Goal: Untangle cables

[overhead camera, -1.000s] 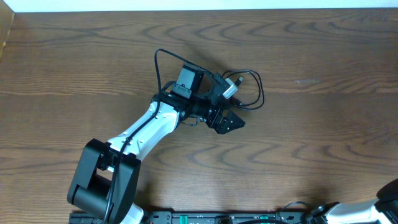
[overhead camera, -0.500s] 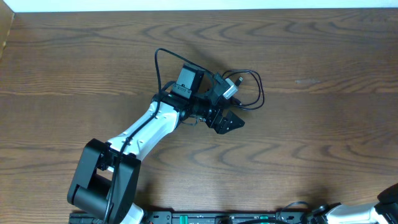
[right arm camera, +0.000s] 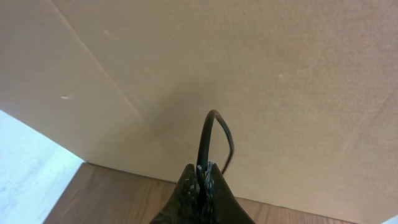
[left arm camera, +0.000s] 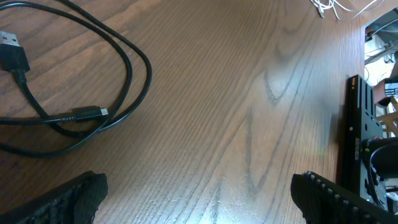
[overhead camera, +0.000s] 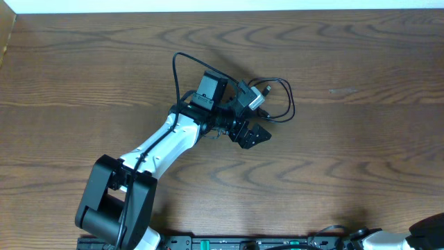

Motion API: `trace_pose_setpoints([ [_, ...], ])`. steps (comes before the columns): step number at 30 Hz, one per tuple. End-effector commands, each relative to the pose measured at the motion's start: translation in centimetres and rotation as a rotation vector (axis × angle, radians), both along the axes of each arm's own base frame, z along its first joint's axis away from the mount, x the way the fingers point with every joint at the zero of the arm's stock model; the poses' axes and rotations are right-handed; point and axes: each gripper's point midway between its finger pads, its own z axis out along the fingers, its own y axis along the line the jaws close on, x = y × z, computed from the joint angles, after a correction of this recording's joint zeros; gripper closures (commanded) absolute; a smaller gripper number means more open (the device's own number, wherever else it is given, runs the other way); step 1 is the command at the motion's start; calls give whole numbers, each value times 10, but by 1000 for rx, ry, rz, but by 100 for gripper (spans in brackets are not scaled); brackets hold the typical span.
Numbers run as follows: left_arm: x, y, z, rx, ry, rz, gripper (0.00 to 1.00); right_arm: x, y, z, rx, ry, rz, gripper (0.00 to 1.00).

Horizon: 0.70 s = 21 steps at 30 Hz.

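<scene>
We count two grippers and two black cords. The left gripper [left arm camera: 199,202] hangs over the brown wooden table [left arm camera: 261,93] with both fingers spread wide and nothing between them. One thin black looped cable [left arm camera: 148,68] lies flat ahead of it, off past its left finger and apart from it. It has two ends: one flat USB plug [left arm camera: 12,57] and one small plug [left arm camera: 87,112]. The right gripper [right arm camera: 202,177] is clamped tight on one second thin black cord [right arm camera: 214,121], which arches up from the closed tips.
</scene>
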Motion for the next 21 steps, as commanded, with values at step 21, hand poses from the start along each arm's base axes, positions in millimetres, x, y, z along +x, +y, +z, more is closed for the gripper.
trace_pose_setpoints([
  [21, -4, -5, 5, -6, 14, 8, 0, 53, -67, -228, 419, 321, -52, 99],
])
